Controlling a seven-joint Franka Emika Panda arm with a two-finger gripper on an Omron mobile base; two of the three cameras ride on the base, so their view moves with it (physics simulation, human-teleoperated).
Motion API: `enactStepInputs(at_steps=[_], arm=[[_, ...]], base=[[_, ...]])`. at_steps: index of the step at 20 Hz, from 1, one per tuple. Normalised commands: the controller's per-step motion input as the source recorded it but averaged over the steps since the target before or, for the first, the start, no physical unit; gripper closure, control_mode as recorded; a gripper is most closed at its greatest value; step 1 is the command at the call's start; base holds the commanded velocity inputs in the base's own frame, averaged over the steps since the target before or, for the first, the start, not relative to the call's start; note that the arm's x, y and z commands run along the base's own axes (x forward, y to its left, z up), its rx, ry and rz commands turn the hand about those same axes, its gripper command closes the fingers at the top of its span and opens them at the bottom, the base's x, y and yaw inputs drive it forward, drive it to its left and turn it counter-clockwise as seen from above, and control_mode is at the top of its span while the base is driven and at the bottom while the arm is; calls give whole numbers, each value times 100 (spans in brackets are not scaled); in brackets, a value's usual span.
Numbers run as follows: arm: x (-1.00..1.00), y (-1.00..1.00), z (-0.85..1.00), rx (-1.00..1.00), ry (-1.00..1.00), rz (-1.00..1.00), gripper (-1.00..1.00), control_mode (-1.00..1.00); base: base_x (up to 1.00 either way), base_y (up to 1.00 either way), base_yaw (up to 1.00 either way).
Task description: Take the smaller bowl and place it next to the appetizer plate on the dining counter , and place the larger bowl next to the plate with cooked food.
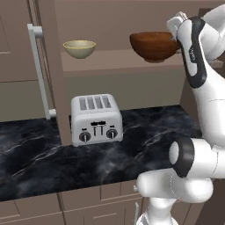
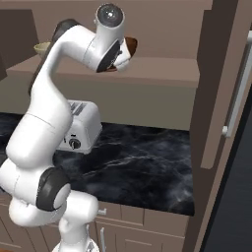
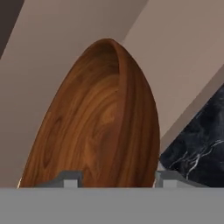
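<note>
Fingers straddle the rim of the larger bowl on the brown shelf, one tip inside and one outside, and they look still open around its wall, though actual contact is cut off at the frame edge. The smaller bowl sits well apart along the same shelf, above the toaster. Lifting a wide bowl by one rim risks it tilting or slipping onto the marble tabletop. In the right base view the arm hides most of the bowl.

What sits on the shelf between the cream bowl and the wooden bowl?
Nothing: in the left base view the shelf is bare between the cream bowl and the wooden bowl.
</note>
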Motion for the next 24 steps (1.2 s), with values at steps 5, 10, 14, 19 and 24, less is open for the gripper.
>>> enactStepInputs(at_steps=[5, 10, 14, 19, 24], arm=[[-100, 100, -53, 0, 0, 24, 100, -100], [-100, 86, -100, 4, 0, 22, 100, -100], [-100, 53, -99, 12, 0, 19, 100, -100], [-93, -8, -87, 2, -1, 3, 100, -100], [-10, -36, -13, 0, -7, -15, 100, -100]], base=[[0, 0, 0], [0, 0, 0], [0, 0, 0], [0, 0, 0], [0, 0, 0]])
